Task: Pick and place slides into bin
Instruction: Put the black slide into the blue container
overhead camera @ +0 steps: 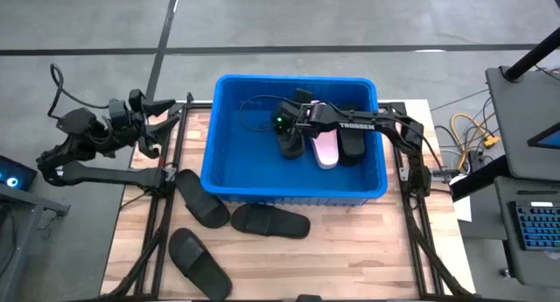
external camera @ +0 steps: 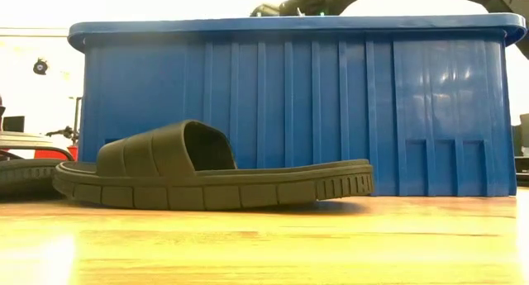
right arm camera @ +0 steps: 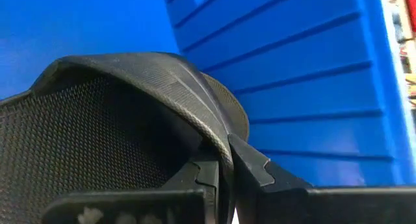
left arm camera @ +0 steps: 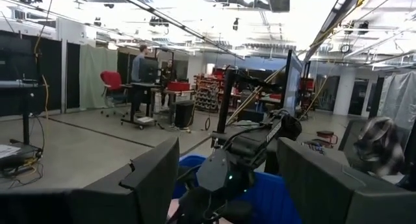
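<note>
3 black slides lay on the desk (overhead camera: 350,241) outside the bin (overhead camera: 229,175): one (overhead camera: 202,198) just beside the bin's front left corner, another (overhead camera: 270,221) close along its front wall, and the last (overhead camera: 199,263) nearer the desk's front edge, so that much of the job was plainly left to do. Inside the bin, the high view showed a pale pink slide (overhead camera: 325,148) and a black slide (overhead camera: 352,141) lying side by side toward the right wall. The right pincer (overhead camera: 286,125) hung over the bin's interior, clamped tight on the strap of a 3rd slide, a black one (right arm camera: 130,113), which the right wrist view showed pinched between the jaws with the blue ribbed wall close behind it; I judged this one to be on the point of being let go. The left pincer (overhead camera: 166,110) waited off the desk's left rear corner, spread wide and holding nothing. By this count roughly half the visible slides were in or over the bin.
</note>
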Available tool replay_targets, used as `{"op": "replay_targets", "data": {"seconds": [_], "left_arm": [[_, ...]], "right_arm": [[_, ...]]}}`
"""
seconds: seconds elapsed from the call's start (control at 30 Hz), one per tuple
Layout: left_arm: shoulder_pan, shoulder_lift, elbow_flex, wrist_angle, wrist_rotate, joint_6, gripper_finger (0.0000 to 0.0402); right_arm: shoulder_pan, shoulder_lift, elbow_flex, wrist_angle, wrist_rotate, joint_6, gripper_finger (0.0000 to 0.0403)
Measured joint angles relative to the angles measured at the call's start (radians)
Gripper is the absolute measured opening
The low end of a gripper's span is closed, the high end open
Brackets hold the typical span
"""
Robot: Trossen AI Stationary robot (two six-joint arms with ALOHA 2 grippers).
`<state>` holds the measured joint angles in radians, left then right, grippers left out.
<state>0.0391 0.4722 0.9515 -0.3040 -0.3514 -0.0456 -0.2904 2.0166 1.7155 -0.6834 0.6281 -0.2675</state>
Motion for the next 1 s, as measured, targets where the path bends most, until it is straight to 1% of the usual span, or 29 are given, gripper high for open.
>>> {"op": "replay_targets", "data": {"seconds": [0.07, 0.13, 0.3, 0.43, 0.53, 0.67, 0.83, 1.0], "left_arm": [[0.000, -0.005, -0.016, -0.001, -0.002, 0.000, 0.0244], [0.000, -0.006, -0.025, -0.003, -0.002, -0.001, 0.0244], [0.000, -0.009, -0.027, 0.000, -0.005, -0.001, 0.0244], [0.000, -0.018, -0.027, -0.001, -0.032, -0.001, 0.0244], [0.000, -0.027, -0.027, -0.001, -0.036, -0.001, 0.0244], [0.000, -0.037, -0.027, -0.001, -0.069, 0.000, 0.0244], [0.000, -0.051, -0.026, -0.002, -0.101, 0.000, 0.0244], [0.000, -0.057, -0.026, -0.001, -0.102, 0.000, 0.0244]], "right_arm": [[-0.010, -0.001, -0.025, 0.048, -0.032, -0.009, 0.0012], [-0.019, -0.008, -0.051, 0.097, -0.041, -0.006, 0.0012], [-0.041, -0.012, -0.096, 0.124, -0.047, -0.029, 0.0012], [-0.051, -0.013, -0.145, 0.149, -0.059, -0.022, 0.0012], [-0.054, -0.013, -0.186, 0.217, -0.060, -0.022, 0.0012], [-0.065, -0.009, -0.227, 0.278, -0.087, -0.023, 0.0012], [-0.080, -0.009, -0.272, 0.320, -0.093, -0.024, 0.0012], [-0.098, -0.009, -0.297, 0.323, -0.104, -0.025, 0.0013]]}}
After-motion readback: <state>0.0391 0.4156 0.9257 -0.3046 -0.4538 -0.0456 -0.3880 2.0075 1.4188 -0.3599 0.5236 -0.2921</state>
